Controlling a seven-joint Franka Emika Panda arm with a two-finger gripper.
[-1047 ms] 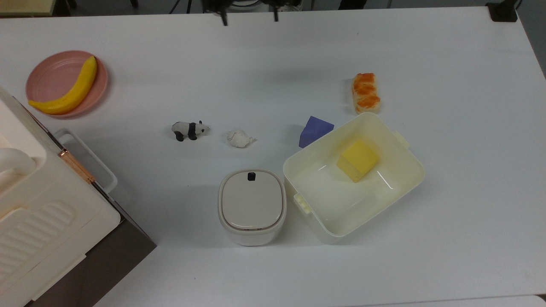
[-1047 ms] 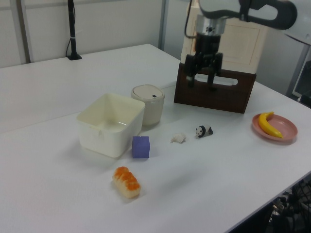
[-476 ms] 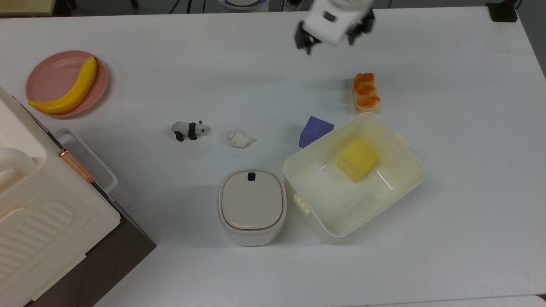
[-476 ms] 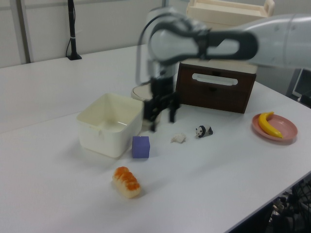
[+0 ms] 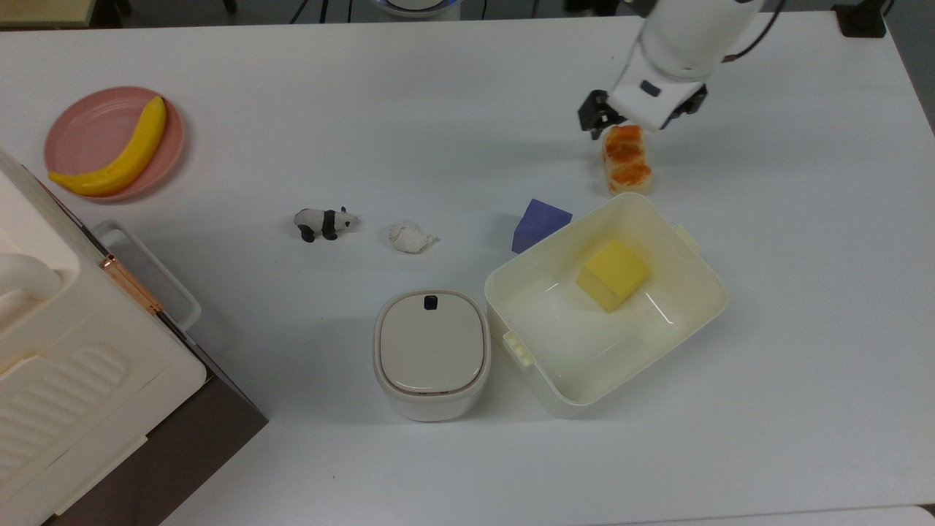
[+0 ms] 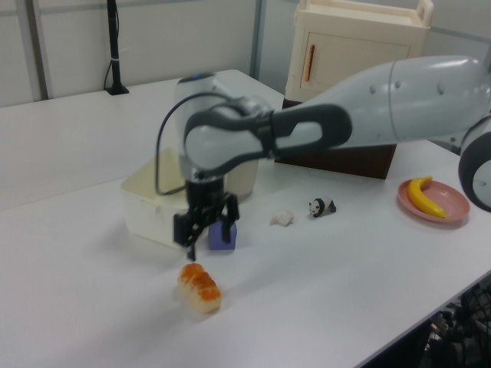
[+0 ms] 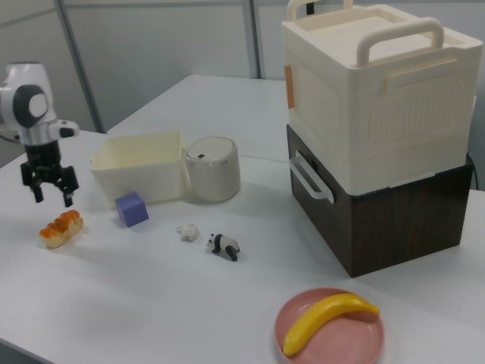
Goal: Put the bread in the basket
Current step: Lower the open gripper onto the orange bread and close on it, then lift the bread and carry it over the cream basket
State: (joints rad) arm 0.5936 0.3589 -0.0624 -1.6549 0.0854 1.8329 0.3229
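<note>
Gripper [image 7: 50,191] fingers spread apart, holding nothing, hanging above bread [image 7: 62,227], no contact seen in right view. In top view gripper [image 5: 634,120] body is just past loaf's far end. Bread [image 5: 627,162]: oblong, pale sides, lumpy orange top, flat on table [image 5: 438,109] under tool. Basket [image 5: 526,288] beyond bread, yellow block [image 5: 613,275] inside. In left view arm hides part of basket [image 6: 146,211].

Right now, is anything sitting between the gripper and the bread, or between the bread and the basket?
Nothing visible. The open gripper hangs just above the bread with bare air between. The basket lies right beside the bread; the purple block sits off to the side.
</note>
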